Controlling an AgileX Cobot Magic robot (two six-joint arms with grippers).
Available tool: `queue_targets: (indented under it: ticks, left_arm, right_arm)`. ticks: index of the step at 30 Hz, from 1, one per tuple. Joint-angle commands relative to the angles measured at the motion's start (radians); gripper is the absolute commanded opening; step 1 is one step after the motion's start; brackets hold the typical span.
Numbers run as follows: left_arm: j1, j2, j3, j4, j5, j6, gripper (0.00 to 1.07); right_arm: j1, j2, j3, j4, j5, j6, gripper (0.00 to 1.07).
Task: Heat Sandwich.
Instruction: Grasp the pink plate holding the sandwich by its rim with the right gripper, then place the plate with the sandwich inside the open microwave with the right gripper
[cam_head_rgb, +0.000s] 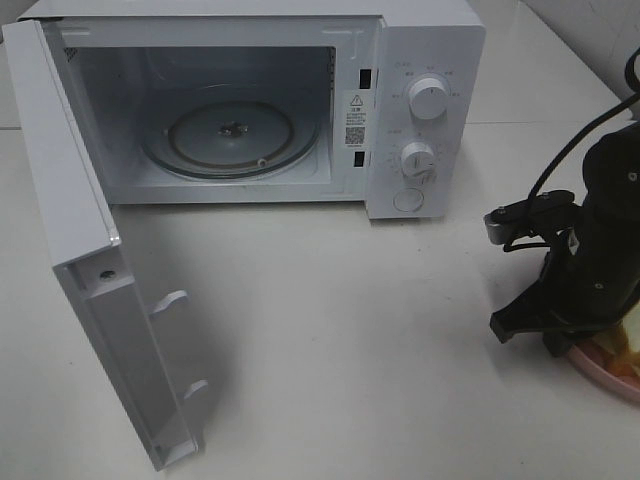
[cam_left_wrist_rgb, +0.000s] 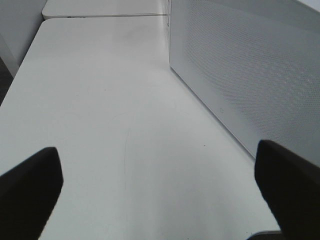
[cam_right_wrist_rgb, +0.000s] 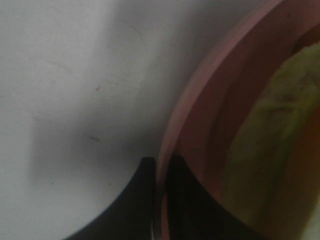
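The sandwich (cam_head_rgb: 628, 342) lies on a pink plate (cam_head_rgb: 600, 378) at the right edge of the surface (cam_head_rgb: 350, 330). The right end effector (cam_right_wrist_rgb: 160, 162) pinches the plate's rim. The left end effector (cam_left_wrist_rgb: 156, 150) is spread wide beside the microwave (cam_head_rgb: 430, 60), whose door (cam_head_rgb: 90, 280) juts open on the left.

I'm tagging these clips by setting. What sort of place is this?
Likely a mock kitchen or lab bench: a white microwave with its door open stands on a plain white table, and a sandwich lies on a pink plate.
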Motion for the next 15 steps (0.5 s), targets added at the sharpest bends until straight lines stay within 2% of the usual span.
queue_targets:
  ticks: [1, 15]
  left_arm:
    - [0.0, -0.019, -0.002, 0.001, -0.002, -0.004, 1.0]
    - [0.0, -0.019, -0.002, 0.001, -0.002, -0.004, 1.0]
  right_arm:
    - [-0.001, 0.005, 0.006, 0.015, 0.011, 0.01, 0.0]
    - [0.002, 0.003, 0.006, -0.036, 0.034, 0.03, 0.0]
